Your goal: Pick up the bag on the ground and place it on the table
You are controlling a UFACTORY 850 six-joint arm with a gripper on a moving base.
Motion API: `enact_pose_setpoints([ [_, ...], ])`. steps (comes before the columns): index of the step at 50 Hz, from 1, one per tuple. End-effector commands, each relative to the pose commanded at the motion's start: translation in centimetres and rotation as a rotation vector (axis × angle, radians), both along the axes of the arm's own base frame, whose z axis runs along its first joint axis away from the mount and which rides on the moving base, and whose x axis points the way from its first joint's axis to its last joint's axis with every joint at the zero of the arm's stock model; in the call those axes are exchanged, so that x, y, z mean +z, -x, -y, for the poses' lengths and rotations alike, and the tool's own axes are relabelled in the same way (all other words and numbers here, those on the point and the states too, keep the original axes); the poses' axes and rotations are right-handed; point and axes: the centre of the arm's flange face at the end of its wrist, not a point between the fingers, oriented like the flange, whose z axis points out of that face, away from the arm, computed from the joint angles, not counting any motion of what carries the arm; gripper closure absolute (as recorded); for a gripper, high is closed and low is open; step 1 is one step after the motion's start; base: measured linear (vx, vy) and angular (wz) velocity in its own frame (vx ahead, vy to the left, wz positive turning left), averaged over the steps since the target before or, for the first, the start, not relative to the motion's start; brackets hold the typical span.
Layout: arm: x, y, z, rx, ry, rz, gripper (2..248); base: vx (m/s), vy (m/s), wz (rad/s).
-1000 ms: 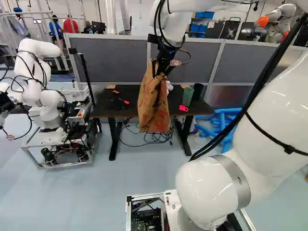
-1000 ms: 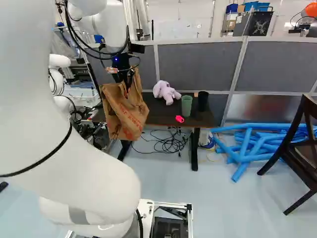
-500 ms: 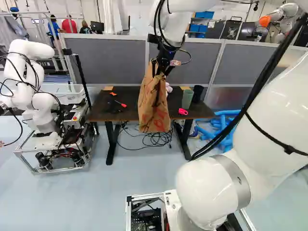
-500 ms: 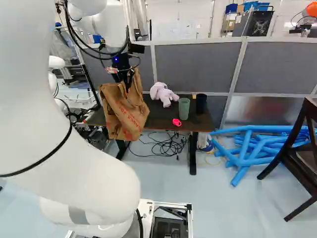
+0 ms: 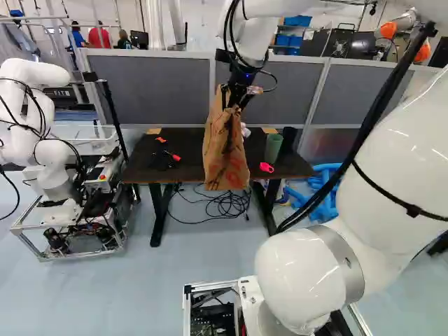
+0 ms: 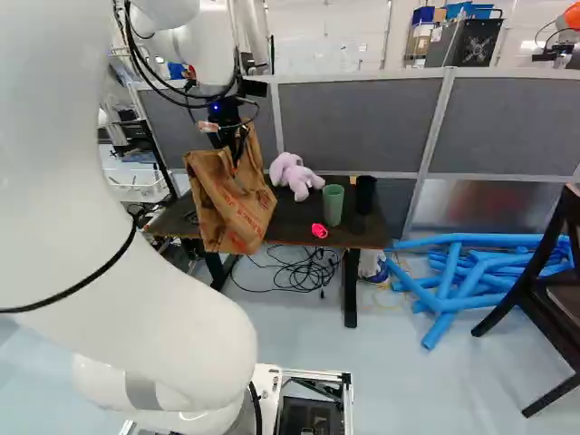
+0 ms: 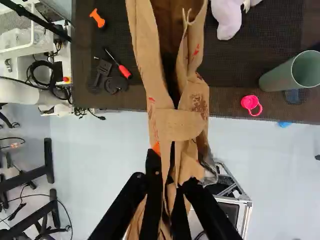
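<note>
Gripping the bag (image 5: 225, 150) with the claw (image 7: 167, 175); might catch its bottom on the worktop's (image 5: 140, 166) near edge if carried in too low.

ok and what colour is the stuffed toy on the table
Pale lilac; the stuffed toy shows best in the right base view.

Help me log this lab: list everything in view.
bag: one, brown, hanging from the gripper
table: one, dark brown, ahead
toy: one, lilac, tabletop
cups: two, green and black, tabletop
small items: two, pink and orange, tabletop
screwdriver: one, red-handled, tabletop
gadgets: count unclear, black, beside screwdriver
cables: several, black, under table
tubes: several, blue, floor
chair: one, dark brown, floor
partition: one, grey, behind table
another robot: one, white, beside table
arm: one, white, foreground
gripper: one, black, on bag
</note>
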Motion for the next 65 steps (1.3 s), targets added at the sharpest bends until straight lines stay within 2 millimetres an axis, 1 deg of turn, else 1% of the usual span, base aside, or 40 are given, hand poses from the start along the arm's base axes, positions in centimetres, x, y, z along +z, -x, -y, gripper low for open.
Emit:
enact_pose_setpoints([
  [18, 0.0, -2.0, 0.3, 0.004, 0.024, 0.001, 229, -0.003, 0.000, -0.002],
  [50, 0.0, -6.9, 0.9, 0.037, 0.115, 0.014, 229, 0.000, 0.000, 0.000],
  [57, 0.0, -8.2, 0.6, 0.052, 0.135, 0.019, 229, 0.000, 0.000, 0.000],
  [65, 0.0, -9.7, -0.3, 0.067, 0.139, 0.025, 229, 0.000, 0.000, 0.000],
])
